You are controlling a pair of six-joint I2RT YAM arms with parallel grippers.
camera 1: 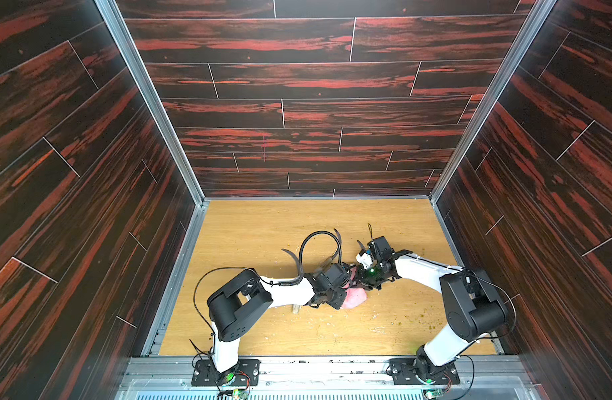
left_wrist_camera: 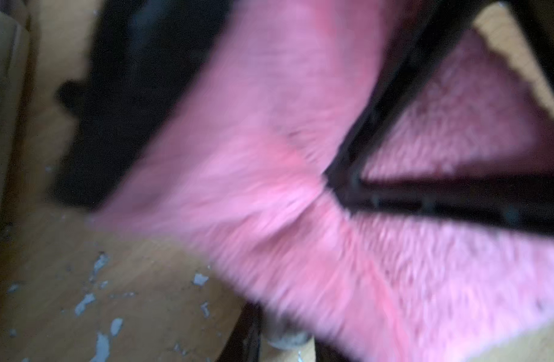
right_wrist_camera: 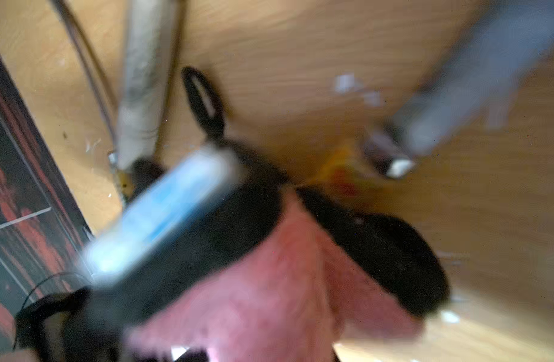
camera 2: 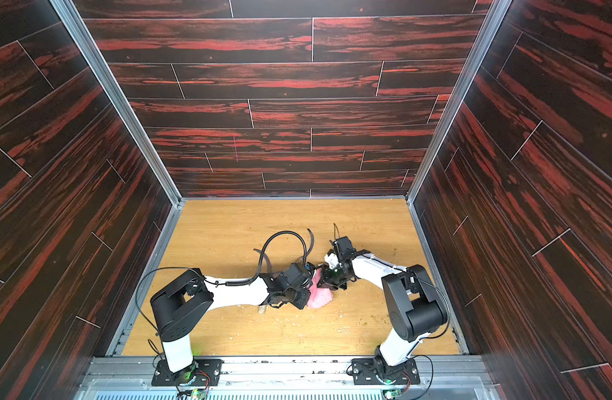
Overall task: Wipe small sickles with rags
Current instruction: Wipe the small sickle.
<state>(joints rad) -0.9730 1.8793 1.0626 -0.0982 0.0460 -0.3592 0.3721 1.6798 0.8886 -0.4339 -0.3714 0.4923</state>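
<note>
In both top views the pink rag [camera 1: 355, 298] sits mid-table between my two wrists. The small sickles [camera 1: 293, 259] lie just beyond it, on the far side, and I see no blade in the cloth. Left wrist view: the left gripper [left_wrist_camera: 332, 185] pinches the rag. Right wrist view: the right gripper [right_wrist_camera: 290, 188] is pressed together with rag bunched in it. I judge most of the wiping is still left to do.

We see the pink fluffy rag [left_wrist_camera: 269, 156] bunched up at mid-counter [camera 1: 249, 225]. One small sickle [right_wrist_camera: 137, 94] lies flat near it, with a pale handle and a thin dark blade. A second sickle [right_wrist_camera: 457, 87], blurred, lies close by.
</note>
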